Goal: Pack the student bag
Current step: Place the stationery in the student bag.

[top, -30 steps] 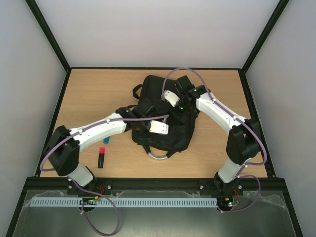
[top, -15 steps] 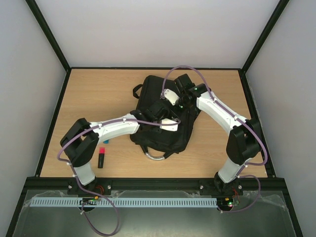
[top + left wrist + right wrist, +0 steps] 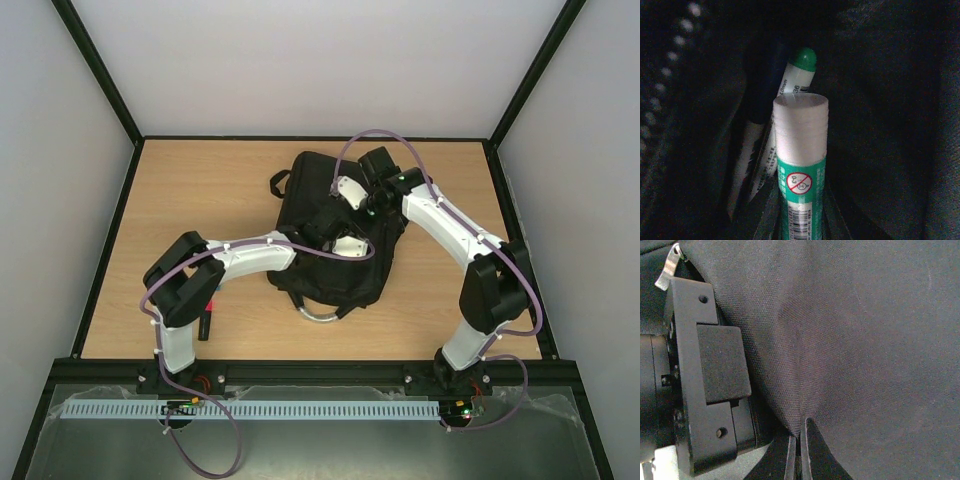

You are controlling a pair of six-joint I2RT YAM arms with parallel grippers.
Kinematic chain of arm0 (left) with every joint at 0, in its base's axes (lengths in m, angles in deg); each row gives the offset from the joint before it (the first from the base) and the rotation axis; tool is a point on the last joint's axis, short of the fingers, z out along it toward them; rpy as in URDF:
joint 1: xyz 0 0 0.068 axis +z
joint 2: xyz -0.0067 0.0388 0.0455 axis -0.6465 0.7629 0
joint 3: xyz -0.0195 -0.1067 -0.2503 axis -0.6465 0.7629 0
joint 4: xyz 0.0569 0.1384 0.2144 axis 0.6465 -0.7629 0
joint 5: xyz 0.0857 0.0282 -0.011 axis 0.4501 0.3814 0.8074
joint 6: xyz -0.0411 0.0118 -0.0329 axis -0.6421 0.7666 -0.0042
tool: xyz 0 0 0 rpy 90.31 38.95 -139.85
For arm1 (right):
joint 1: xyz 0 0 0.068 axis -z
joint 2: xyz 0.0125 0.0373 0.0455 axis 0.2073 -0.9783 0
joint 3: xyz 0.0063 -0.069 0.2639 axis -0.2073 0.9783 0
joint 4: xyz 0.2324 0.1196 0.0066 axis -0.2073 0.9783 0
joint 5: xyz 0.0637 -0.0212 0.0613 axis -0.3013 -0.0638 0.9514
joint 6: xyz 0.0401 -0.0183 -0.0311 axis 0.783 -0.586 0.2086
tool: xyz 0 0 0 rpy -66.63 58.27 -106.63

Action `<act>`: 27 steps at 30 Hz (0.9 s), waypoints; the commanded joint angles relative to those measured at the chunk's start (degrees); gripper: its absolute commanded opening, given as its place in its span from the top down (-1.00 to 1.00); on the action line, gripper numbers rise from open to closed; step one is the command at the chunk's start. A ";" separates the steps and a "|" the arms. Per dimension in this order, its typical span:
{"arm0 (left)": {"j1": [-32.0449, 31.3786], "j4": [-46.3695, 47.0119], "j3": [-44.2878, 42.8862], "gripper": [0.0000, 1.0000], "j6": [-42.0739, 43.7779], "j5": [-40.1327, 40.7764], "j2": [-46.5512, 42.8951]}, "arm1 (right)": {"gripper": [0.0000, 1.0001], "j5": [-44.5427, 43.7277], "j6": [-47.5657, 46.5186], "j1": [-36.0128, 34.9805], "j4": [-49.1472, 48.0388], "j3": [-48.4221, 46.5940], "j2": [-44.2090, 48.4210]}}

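Left end effector [image 3: 801, 222] grips glue stick [image 3: 801, 145] | right end effector [image 3: 799, 442] pinches student bag [image 3: 865, 340], apparently

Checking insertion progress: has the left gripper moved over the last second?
Yes. The left gripper pushed rightward and farther into the large black fabric backpack, away from the red-capped black marker.

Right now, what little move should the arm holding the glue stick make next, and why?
Probably open the left tool and drop the glue stick: it is already inside the student bag, beside a green-capped pen, while the right tool pinches the fabric.
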 commanded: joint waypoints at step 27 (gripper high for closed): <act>3.33 -20.41 9.79 0.34 -15.02 -14.13 -27.31 | 0.98 3.27 1.17 -1.69 2.45 -0.78 1.42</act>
